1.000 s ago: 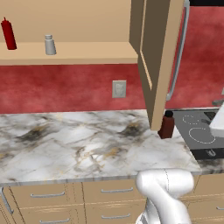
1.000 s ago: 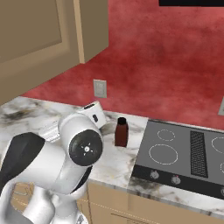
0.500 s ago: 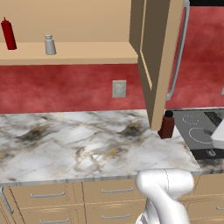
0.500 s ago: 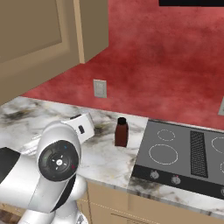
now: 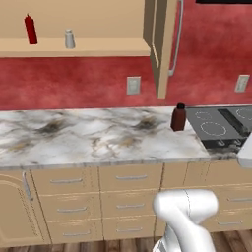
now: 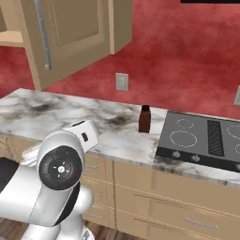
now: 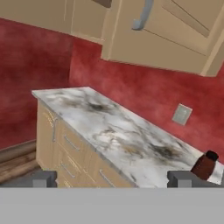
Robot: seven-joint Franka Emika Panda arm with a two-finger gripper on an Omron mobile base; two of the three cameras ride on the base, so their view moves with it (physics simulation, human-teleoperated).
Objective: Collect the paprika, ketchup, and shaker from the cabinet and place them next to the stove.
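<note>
One item is down so far: paprika (image 5: 178, 117) stands upright on the marble counter (image 5: 88, 138), just beside the left edge of the stove (image 5: 221, 127), not on the glass. Ketchup (image 5: 30, 29) and shaker (image 5: 69, 39) sit apart from each other on the open cabinet (image 5: 74, 47) shelf, ketchup further left, both near the shelf's front lip. Cabinet door (image 5: 160, 44) hangs open, edge-on, its lower corner over the counter left of the paprika, bar handle (image 5: 176, 39) on the stove side. Lots of bare counter between the left end and the jar; wall outlet (image 5: 133, 85) on the red backsplash behind it. Counter front edge runs over drawer fronts (image 5: 130, 178). Right base view adds the stove's ring burners, black vent grille (image 6: 214, 136) and front knobs, the door face with its handle, paprika (image 6: 144, 119) short of the cooktop's left edge, and the arm's white elbow low on the left over the counter's front edge. Hand view gives the gripper (image 7: 111, 178) spread wide, nothing between the fingertips (image 7: 43, 178), looking along the counter's left end corner and front edge, paprika (image 7: 204, 166) at far right, cabinet doors overhead.
</note>
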